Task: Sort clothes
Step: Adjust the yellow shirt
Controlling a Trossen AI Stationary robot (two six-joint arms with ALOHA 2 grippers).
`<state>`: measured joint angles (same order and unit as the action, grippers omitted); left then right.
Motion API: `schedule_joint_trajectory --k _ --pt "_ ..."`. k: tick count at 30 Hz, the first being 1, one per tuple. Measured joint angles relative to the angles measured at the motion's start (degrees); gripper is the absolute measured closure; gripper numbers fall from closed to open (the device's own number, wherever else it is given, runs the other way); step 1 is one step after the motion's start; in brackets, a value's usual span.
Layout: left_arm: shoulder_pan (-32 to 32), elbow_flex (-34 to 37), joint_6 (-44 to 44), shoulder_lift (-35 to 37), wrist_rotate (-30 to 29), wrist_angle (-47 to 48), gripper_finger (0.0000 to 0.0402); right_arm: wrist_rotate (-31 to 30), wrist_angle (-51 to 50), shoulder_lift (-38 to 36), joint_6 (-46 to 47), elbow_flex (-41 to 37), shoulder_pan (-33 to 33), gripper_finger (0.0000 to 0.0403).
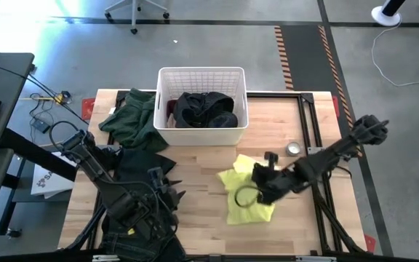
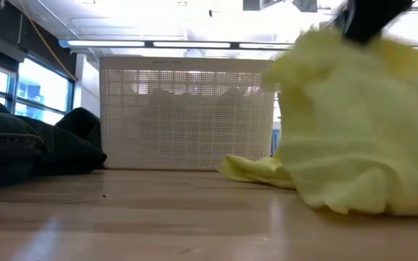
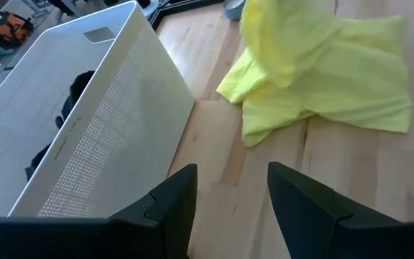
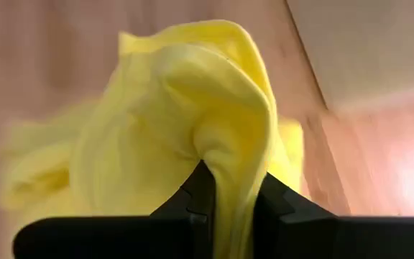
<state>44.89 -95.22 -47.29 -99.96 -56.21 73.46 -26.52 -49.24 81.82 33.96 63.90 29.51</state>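
Note:
The bright yellow shirt (image 1: 247,195) lies on the table's near right part, and my right gripper (image 1: 257,191) is shut on it; in the low view its raised part (image 2: 354,116) stands up under the gripper. My left gripper (image 3: 228,201) is open and empty, above the near left of the table (image 1: 162,196), facing the basket and the shirt. A dark green garment (image 1: 133,120) lies left of the basket. A black garment (image 1: 145,164) lies in front of it. Dark denim (image 1: 126,236) lies under my left arm at the near edge. The beige-pink pieces do not show. My right gripper pinches a bunched fold of the yellow shirt (image 4: 225,155) between its two fingers, several layers gathered. The fingers come from above, slanting from the table's right. The held part is raised, while the shirt's lower part (image 2: 256,168) still lies on the table.
The white lattice-sided basket (image 1: 202,129) stands at the table's far middle, with black clothes (image 1: 206,108) and a maroon piece (image 1: 172,109) inside. A small roll of tape (image 1: 293,148) lies right of it. Bare wood (image 1: 195,189) shows between the two grippers.

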Motion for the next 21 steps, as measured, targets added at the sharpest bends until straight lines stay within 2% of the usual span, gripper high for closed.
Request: schedule_joint_trajectory --k 6,10,15,21 --pt "0.01 0.0 -0.44 0.0 0.05 -0.04 0.0234 9.03 4.13 0.07 0.09 -9.69 -5.38 0.0346" --pt "0.05 0.0 -0.64 0.0 0.13 -0.06 0.0234 13.09 5.69 0.07 -0.77 -12.08 -6.37 0.0332" --pt "0.05 0.0 -0.61 0.0 0.17 -0.06 0.0234 19.5 0.84 0.07 -0.92 -10.32 -6.26 0.0283" --pt "0.05 0.0 -0.61 0.0 0.17 -0.04 0.0234 17.16 -12.72 0.07 -2.72 -2.51 -6.27 0.0197"
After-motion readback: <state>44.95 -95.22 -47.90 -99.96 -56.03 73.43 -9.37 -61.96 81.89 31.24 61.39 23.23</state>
